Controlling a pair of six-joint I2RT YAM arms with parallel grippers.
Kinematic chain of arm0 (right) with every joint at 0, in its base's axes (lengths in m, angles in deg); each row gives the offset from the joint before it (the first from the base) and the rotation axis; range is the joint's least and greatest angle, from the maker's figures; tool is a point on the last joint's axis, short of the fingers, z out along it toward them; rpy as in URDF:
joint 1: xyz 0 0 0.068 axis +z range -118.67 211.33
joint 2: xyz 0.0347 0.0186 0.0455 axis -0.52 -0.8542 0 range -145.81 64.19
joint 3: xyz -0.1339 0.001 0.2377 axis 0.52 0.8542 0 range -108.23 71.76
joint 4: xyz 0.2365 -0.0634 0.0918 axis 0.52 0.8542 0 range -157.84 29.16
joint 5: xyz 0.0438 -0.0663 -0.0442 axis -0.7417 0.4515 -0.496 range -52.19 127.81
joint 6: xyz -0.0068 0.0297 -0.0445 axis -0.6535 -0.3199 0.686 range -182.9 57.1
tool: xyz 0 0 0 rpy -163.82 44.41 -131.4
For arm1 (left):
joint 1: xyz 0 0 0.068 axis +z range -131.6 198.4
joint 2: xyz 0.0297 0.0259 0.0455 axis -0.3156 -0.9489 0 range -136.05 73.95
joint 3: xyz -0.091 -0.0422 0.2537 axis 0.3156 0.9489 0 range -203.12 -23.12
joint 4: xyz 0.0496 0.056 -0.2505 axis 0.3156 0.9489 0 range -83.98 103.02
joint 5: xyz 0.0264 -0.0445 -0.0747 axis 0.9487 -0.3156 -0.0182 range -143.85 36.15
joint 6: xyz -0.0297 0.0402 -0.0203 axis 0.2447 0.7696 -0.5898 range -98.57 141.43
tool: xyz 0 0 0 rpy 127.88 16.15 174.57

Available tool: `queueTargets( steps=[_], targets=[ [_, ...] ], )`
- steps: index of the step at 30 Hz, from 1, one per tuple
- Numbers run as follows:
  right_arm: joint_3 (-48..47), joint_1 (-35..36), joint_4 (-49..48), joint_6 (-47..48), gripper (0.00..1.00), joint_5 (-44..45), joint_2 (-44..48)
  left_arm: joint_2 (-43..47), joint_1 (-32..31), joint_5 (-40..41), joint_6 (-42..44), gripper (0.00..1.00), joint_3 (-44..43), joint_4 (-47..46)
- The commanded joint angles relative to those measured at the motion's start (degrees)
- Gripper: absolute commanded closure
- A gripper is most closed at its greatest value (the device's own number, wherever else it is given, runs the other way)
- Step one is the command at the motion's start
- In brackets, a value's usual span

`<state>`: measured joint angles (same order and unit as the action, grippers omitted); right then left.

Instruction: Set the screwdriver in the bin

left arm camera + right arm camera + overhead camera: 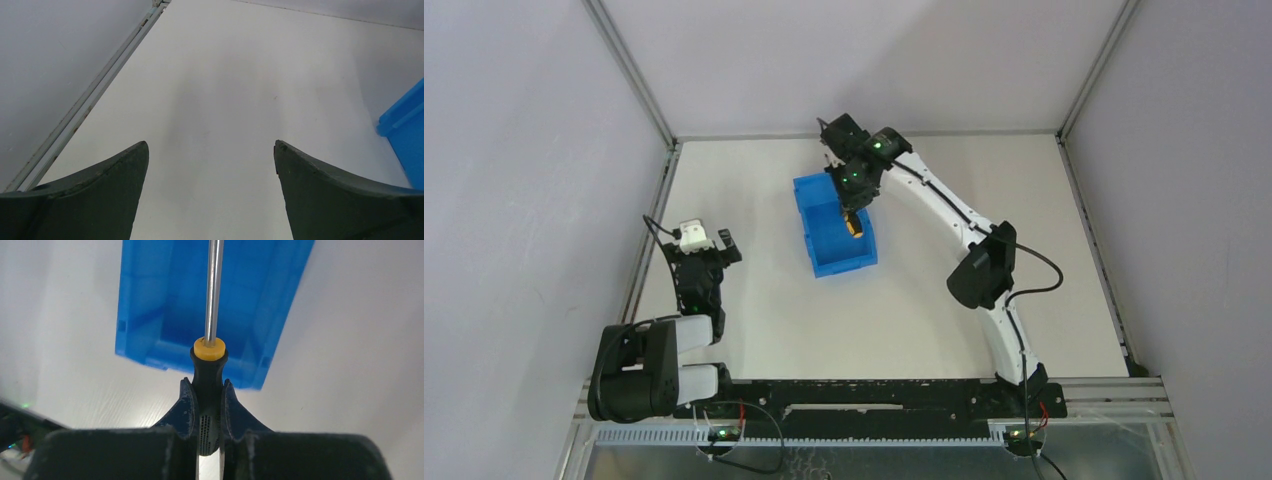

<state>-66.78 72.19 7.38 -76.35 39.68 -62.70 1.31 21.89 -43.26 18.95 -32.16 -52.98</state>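
Screwdriver (209, 360) clamped by its handle in my right jaws, shaft running straight up the frame over the bin (150, 315). Left jaws stand apart, empty, farther off.

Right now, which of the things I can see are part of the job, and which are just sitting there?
Part of the job:
- screwdriver, gripped by the right pincer
- bin, below the screwdriver

Just there:
- left pincer, open and holding nothing
- table, bare apart from the bin
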Motion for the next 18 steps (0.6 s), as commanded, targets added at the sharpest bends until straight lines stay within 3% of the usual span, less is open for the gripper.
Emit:
queueTargets(
  steps=[1, 6, 16, 18],
  targets=[
    [5.7, 3.3, -12.5, 6.7, 1.0, 8.1, 0.9, 0.6, -0.3, 0.4, 1.0, 0.0, -2.0, -1.4],
    [9.1, 6.3, -18.0, 11.6, 1.0, 15.6, -5.5, 0.6, -0.3, 0.4, 1.0, 0.0, -1.9, -1.4],
    [12.9, 6.6, -21.4, 9.4, 1.0, 14.7, -11.5, 0.6, -0.3, 0.4, 1.0, 0.0, -2.0, -1.4],
    [13.0, 6.6, -21.4, 8.9, 0.93, 14.9, -12.2, 0.6, -0.3, 0.4, 1.0, 0.0, -2.0, -1.4]
  ],
)
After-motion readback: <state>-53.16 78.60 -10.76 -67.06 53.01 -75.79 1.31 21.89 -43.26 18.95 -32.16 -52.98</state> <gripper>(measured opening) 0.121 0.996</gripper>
